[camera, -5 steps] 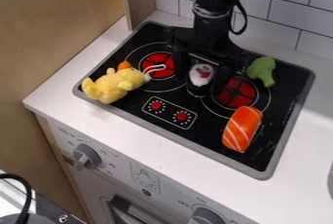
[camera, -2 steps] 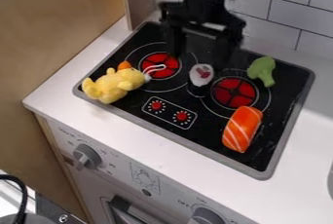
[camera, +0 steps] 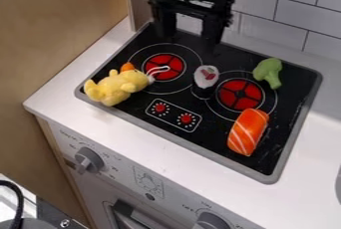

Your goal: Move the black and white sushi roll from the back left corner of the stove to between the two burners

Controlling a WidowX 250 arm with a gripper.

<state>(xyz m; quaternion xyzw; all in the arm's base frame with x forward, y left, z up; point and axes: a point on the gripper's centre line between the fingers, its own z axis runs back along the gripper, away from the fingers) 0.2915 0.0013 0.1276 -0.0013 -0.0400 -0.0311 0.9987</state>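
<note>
Passable over stovetop (camera: 214,132) just below centre, blocked at left by yellow plush toy (camera: 116,87), above centre by sushi roll (camera: 205,77), at right by broccoli (camera: 268,71) and salmon piece (camera: 248,133)

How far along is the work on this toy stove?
Looks done: the white-topped, dark-sided toy sushi stands free between the round red burners. In hand: nothing; the black gripper hangs with jaws apart by the back edge of the black stovetop. Left: I can't tell whether the yellow plush toy, green toy broccoli or white-striped orange toy salmon needs handling.

glossy black cooktop (camera: 233,133) beneath fuzzy yellow plush toy (camera: 116,87)
</note>
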